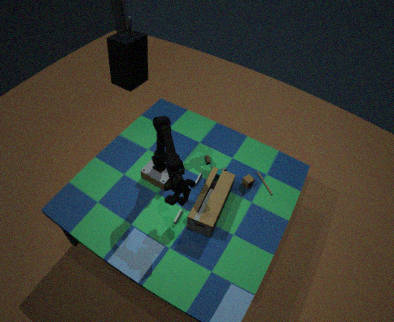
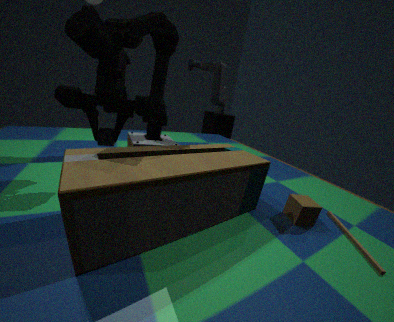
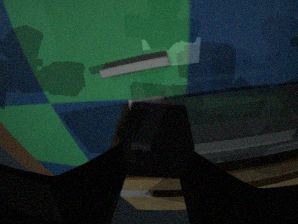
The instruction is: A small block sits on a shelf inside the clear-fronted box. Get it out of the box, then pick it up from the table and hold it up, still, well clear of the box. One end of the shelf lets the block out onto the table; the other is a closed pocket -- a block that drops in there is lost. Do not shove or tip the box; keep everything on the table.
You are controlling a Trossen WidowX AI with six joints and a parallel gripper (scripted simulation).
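My gripper (image 1: 182,198) (image 2: 104,131) (image 3: 154,148) points down and is shut and empty. The wooden box (image 1: 222,192) (image 2: 163,167) stands upright on the table, close beside the gripper. In the exterior view the gripper is behind the box, over its left part. The box's clear front faces away from that camera, and its shelf is not readable.
A wooden cube (image 1: 247,182) (image 2: 303,210) and a thin stick (image 1: 264,183) (image 2: 355,242) lie beyond the box. Pale bars (image 1: 178,216) (image 1: 198,179) lie on the arm's side; one bar shows in the wrist view (image 3: 135,67). A small brown piece (image 1: 207,160) lies farther back.
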